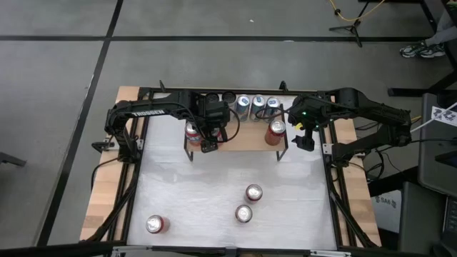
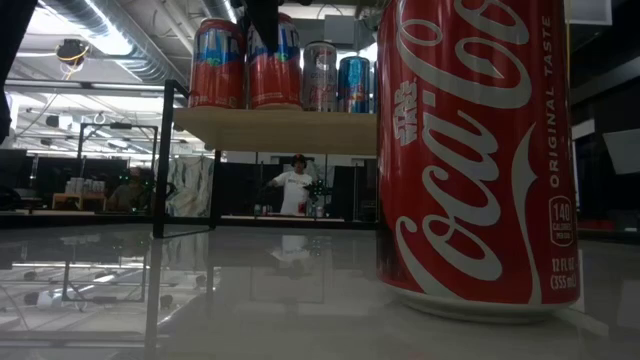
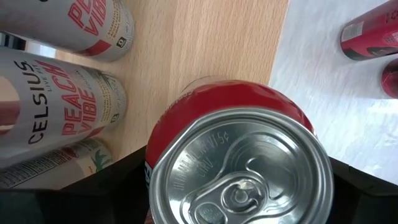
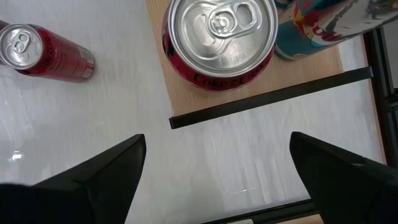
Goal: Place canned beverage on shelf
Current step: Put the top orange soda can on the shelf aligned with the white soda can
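The left hand hangs over the shelf's left end, its fingers spread on either side of a red can standing upright on the plank; I cannot tell whether they touch it. The right hand, fingers wide apart and empty, sits just off the shelf's right end beside another red can. Three more cans stand on the bench

A white bench holds a wooden shelf lined with cans, and three red cans standing loose.
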